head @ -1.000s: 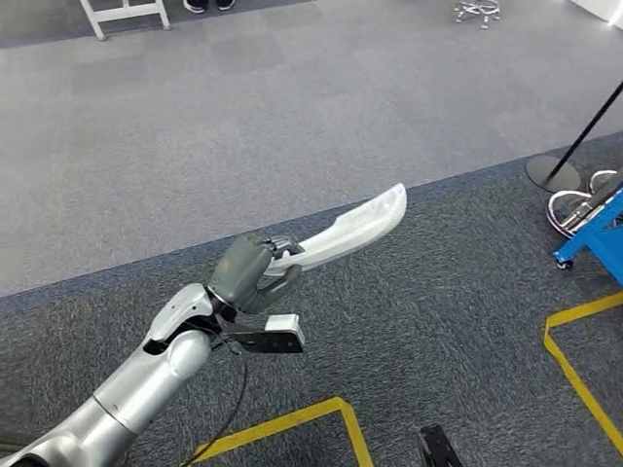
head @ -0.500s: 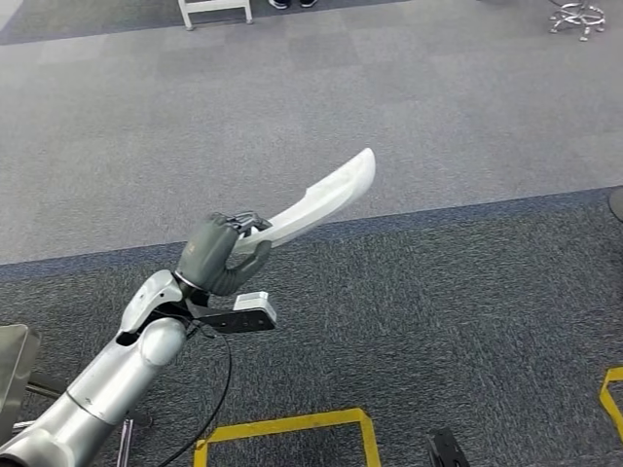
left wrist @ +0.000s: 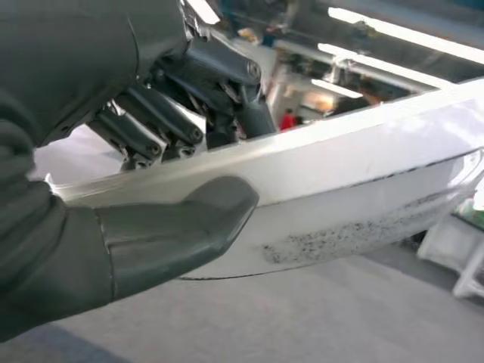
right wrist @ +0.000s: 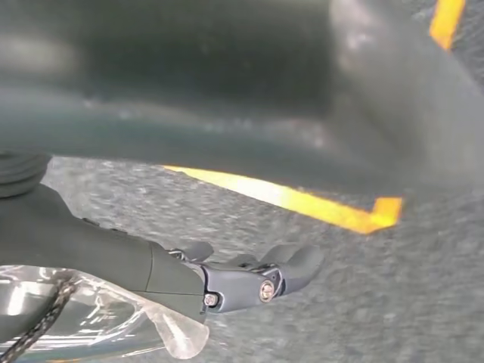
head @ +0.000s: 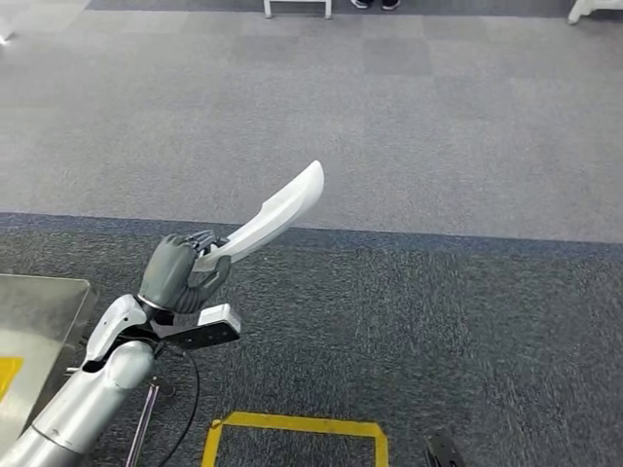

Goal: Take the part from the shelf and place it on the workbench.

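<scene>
My left hand (head: 172, 272) grips a long, curved white part (head: 272, 209) by its narrow end and holds it up over the carpet, its broad tip pointing away and to the right. Up close, the thumb (left wrist: 171, 234) lies along one side of the part (left wrist: 354, 174) and the dark fingers (left wrist: 171, 113) wrap over the other. A corner of the metal workbench (head: 37, 311) comes in at the left edge, below and left of that hand. My right hand (right wrist: 171, 280) hangs low over the floor, fingers stretched out, holding nothing.
Grey carpet spreads ahead, darker near me. A yellow tape outline (head: 294, 425) marks the floor at the bottom, and yellow tape (right wrist: 320, 208) shows under the right hand. White frame legs (head: 298, 8) and a person's shoes (head: 375, 4) are at the far edge.
The camera has turned left: the blue cart and the stand have slid out on the right, and the workbench corner has come in on the left. My left hand keeps its grip on the part.
</scene>
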{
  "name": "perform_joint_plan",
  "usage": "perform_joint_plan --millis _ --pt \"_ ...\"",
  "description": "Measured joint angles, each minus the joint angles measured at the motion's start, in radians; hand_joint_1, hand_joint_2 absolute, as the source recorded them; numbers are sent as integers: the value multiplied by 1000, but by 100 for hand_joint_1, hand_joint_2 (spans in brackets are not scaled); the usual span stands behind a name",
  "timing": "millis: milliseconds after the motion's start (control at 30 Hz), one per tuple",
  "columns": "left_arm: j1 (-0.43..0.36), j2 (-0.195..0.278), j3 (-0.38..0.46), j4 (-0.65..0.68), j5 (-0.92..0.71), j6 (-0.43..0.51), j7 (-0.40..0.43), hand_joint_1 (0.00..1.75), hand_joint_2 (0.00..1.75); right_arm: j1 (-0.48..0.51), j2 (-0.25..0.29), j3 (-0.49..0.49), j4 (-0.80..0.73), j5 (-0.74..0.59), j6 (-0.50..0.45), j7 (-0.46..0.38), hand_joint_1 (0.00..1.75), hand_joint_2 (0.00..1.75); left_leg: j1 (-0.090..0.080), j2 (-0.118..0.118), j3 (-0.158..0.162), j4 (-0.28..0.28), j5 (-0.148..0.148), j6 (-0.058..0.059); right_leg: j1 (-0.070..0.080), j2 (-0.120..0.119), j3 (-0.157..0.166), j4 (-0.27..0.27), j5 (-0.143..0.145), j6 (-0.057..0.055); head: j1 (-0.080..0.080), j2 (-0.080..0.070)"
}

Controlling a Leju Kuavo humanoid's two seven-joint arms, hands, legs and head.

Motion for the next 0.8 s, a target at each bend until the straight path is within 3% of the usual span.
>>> perform_joint_plan --millis 67,100,133,167,200,267,333,367,400,433,500,567,633,667,733,800 --pt "17 4 8 -7 -3 3 1 175 175 5 0 0 0 -2 0 -1 0 0 5 -27 1 -2 1 4 -3 54 -69 130 -54 6 2 0" --pt "26 4 11 -9 -4 4 1 175 175 9 0 0 0 -2 0 -1 0 0 6 -42 1 -1 1 5 -5 62 -106 194 -73 8 3 0" --pt "36 5 12 -10 -5 4 1 175 175 12 0 0 0 -2 0 -1 0 0 6 -58 1 -1 1 5 -6 65 -132 229 -73 10 3 0" --pt "43 6 14 -11 -6 4 1 175 175 14 -1 0 0 -2 -1 -1 0 0 8 -74 2 0 0 5 -7 66 -140 225 -52 12 3 0" --pt "49 7 16 -12 -6 4 1 175 175 15 -2 0 0 -2 -1 -1 0 0 11 -89 2 2 -1 3 -9 71 -128 182 -15 14 3 0" --pt "53 10 20 -16 -7 4 1 175 175 14 -3 0 0 -2 -1 -1 0 0 15 -117 0 11 -6 -7 -17 112 -72 45 59 18 4 0" --pt "55 11 24 -21 -7 4 1 175 175 14 -3 0 0 -2 0 -1 0 0 18 -143 -8 20 -8 -20 -23 153 -30 -34 78 14 4 0" --pt "57 13 25 -23 -7 4 0 175 175 14 -3 0 0 -2 0 -1 0 0 20 -155 -12 21 -7 -27 -23 159 -23 -41 72 9 5 0" --pt "59 15 26 -24 -8 4 0 175 175 14 -3 0 0 -2 0 -1 0 0 22 -167 -15 20 -4 -34 -22 148 -19 -43 72 1 5 0" --pt "62 18 28 -26 -8 4 0 175 175 14 -3 0 0 -2 0 -1 0 0 23 -164 -17 21 -5 -39 -22 136 -18 -45 73 -5 5 0" --pt "65 22 32 -28 -9 5 2 175 175 12 -3 0 0 -4 -1 -2 0 0 21 -117 -37 63 -33 -48 -22 110 -13 -50 74 -19 1 0" --pt "74 25 38 -32 -14 6 6 175 175 15 -4 0 0 -8 -2 -2 0 0 21 -60 -91 182 -94 -55 -18 83 -9 -51 71 -30 -4 0" --pt "98 32 50 -39 -20 8 9 175 175 20 -4 0 0 -14 -4 -3 0 0 23 -46 -140 290 -130 -58 -14 55 -6 -51 67 -33 -4 0" --pt "114 37 57 -45 -23 10 10 175 175 22 -5 -1 0 -18 -5 -4 0 0 24 -44 -142 298 -123 -58 -13 42 -5 -51 65 -34 -4 0" --pt "140 50 75 -64 -30 15 11 175 175 25 -5 -1 0 -23 -5 -7 0 0 22 -29 -91 203 -66 -51 -11 18 1 -51 59 -33 -4 0" --pt "159 64 96 -94 -39 21 11 175 175 28 -5 -1 0 -29 -5 -11 0 0 10 16 -24 77 -27 -39 -6 -5 10 -50 51 -27 -4 0"
